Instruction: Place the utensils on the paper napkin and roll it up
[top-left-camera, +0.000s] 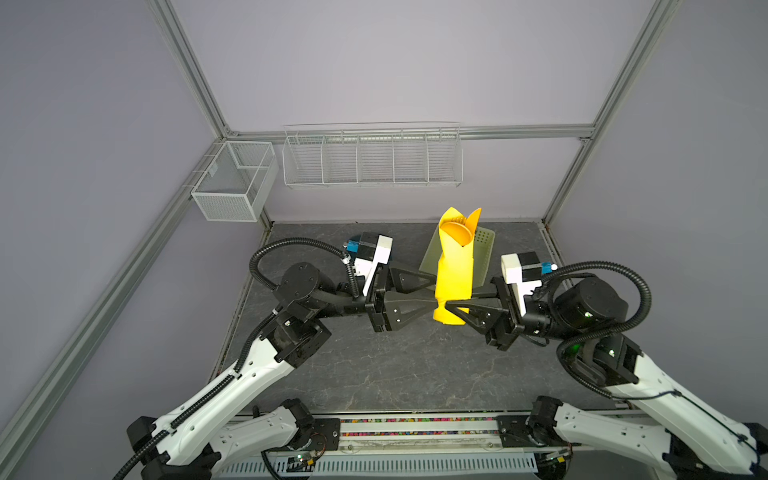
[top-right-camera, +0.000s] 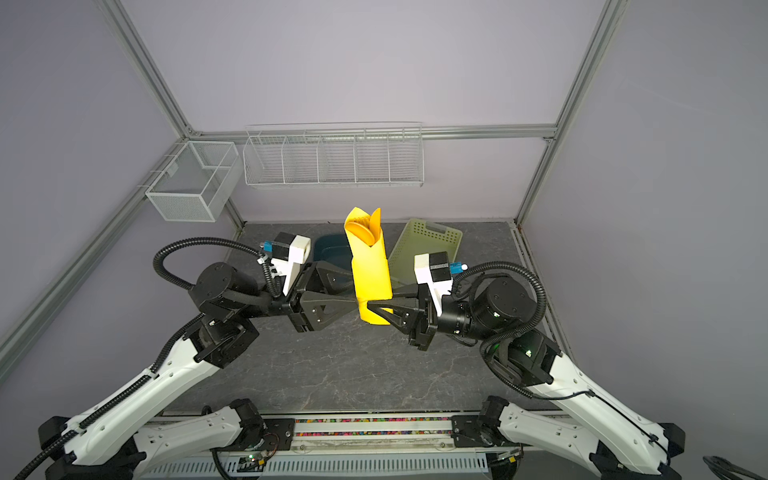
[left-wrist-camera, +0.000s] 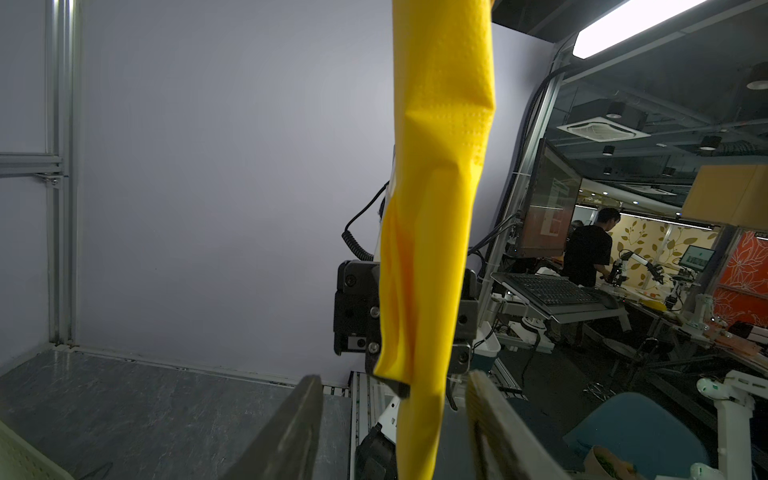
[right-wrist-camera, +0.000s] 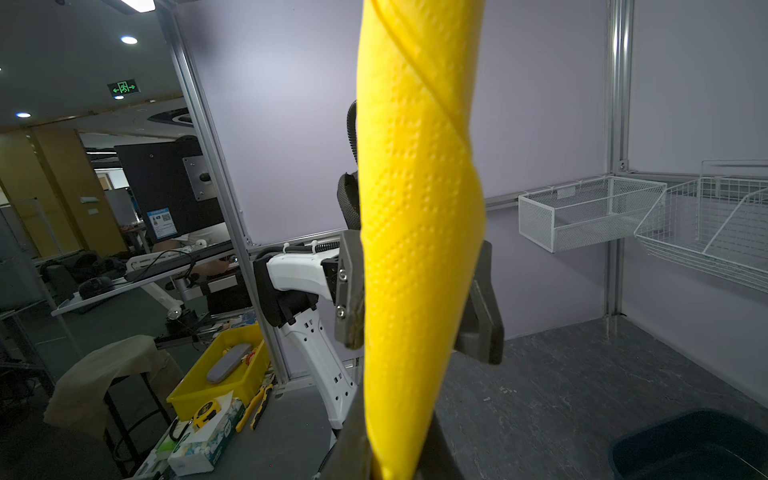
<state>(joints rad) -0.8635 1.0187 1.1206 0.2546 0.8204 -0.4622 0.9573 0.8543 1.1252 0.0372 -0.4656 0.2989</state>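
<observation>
- Paper napkin (top-left-camera: 454, 274) looked fully rolled into a tube with the utensils (top-left-camera: 457, 235) inside it. The step in hand therefore seemed to be the last one, finishing the roll.
- The next move probably called for bringing the open left tool in around the upright roll without letting the loose outer wrap spring open.
- Right tool (top-left-camera: 446, 308) was clenched on the roll low down, and the paper waisted in where the jaws pinched it.
- Left tool (top-left-camera: 433, 292) faced the roll from the opposite side and was released. In the left wrist view its fingers (left-wrist-camera: 291, 424) stood apart with a gap to the paper on each side, grasping nothing.
- The roll stood upright in the air over the middle of the worktop (top-left-camera: 395, 365), clear of it and carried by the right tool alone.
- An orange spoon bowl and fork tines showed in the open upper end. The knife could not be picked out with certainty.
- A pale green basket (top-right-camera: 428, 243) lay toward the far right corner and a dark blue bin (top-right-camera: 328, 251) lay by the far edge, both behind the roll.
</observation>
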